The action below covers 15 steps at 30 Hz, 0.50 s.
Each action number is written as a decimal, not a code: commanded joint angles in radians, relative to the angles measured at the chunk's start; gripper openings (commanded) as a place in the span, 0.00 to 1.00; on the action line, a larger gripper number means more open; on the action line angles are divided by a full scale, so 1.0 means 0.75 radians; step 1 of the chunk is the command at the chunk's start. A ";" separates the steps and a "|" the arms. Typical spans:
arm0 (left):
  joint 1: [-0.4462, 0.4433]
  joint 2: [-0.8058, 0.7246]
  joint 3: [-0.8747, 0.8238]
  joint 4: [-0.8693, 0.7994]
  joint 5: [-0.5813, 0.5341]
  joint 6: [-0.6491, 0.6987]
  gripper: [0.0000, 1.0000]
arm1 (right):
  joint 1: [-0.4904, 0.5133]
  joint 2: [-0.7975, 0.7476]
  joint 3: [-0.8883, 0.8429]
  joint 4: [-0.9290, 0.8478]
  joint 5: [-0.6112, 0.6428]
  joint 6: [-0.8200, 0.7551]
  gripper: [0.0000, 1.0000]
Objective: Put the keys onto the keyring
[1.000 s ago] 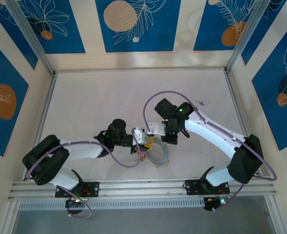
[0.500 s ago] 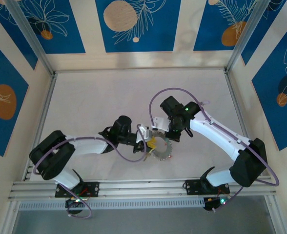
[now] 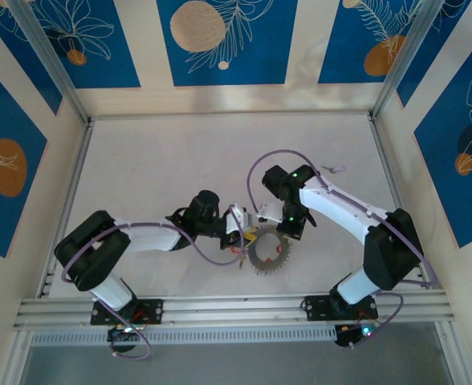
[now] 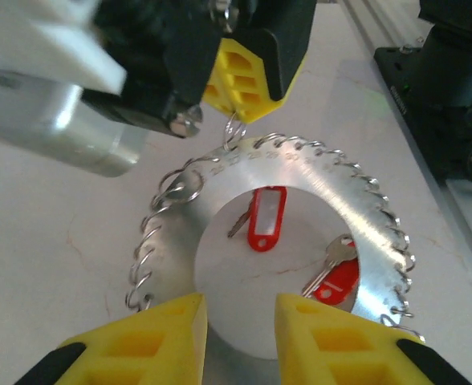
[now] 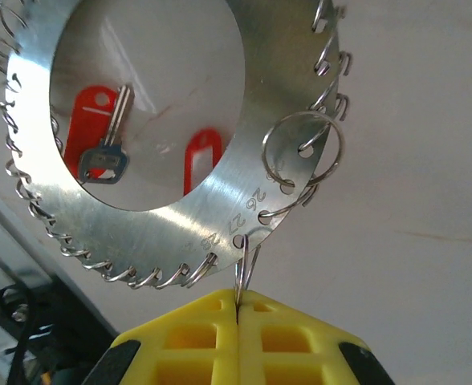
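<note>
- right gripper (image 5: 238, 309) is pinched tight on one wire loop (image 5: 248, 261) at the keyring (image 5: 220, 200) rim
- left gripper (image 4: 240, 329) is slightly parted at the opposite edge (gripping nothing)
- two keys (image 4: 266, 218) with red tags lie on the table (image 3: 180, 160), seen through the keyring's hole

Robot lab test cell: aluminium frame posts (image 3: 51, 64), blue floral wall panels (image 3: 252, 56), white tabletop (image 3: 156, 160).
</note>
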 commanded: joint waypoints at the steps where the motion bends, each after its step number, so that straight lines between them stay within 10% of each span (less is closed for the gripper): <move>1: 0.014 -0.037 -0.004 -0.081 -0.046 0.078 0.28 | -0.015 0.029 -0.024 -0.109 -0.044 0.053 0.00; 15: 0.015 -0.038 -0.051 -0.011 0.059 0.092 0.28 | -0.097 0.162 0.080 -0.113 -0.570 0.194 0.00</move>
